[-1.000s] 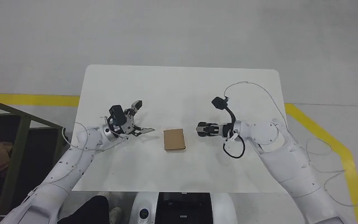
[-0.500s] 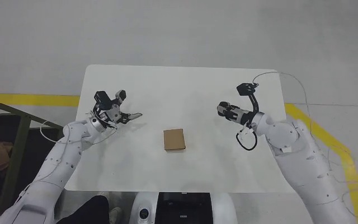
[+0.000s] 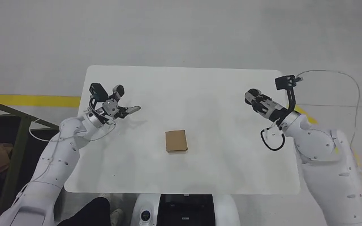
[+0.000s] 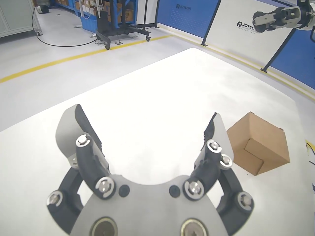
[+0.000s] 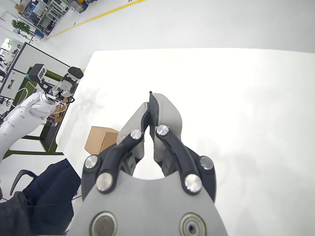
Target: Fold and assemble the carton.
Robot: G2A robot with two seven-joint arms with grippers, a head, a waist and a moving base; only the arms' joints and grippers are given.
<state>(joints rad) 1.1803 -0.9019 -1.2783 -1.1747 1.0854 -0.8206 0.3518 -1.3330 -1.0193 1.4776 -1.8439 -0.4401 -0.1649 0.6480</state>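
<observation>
A small brown carton [image 3: 176, 140] stands folded into a box near the middle of the white table [image 3: 186, 90], towards its front edge. In the left wrist view the carton [image 4: 258, 143] shows its tucked flaps on one side. My left gripper [image 3: 125, 101] is held over the table's left part, well away from the carton, with its fingers open and nothing between them [image 4: 145, 121]. My right gripper [image 3: 252, 96] hovers over the table's right part, also apart from the carton [image 5: 101, 140], with its fingers shut on nothing [image 5: 149, 104].
A yellow line [image 3: 39, 100] runs on the grey floor on both sides of the table. Dark green framing [image 3: 17, 135] stands left of the table. Bare table surface lies all around the carton.
Both arms have drawn back from the carton, the left one outward to the left, the right one outward to the right and farther back. The carton has not moved.
</observation>
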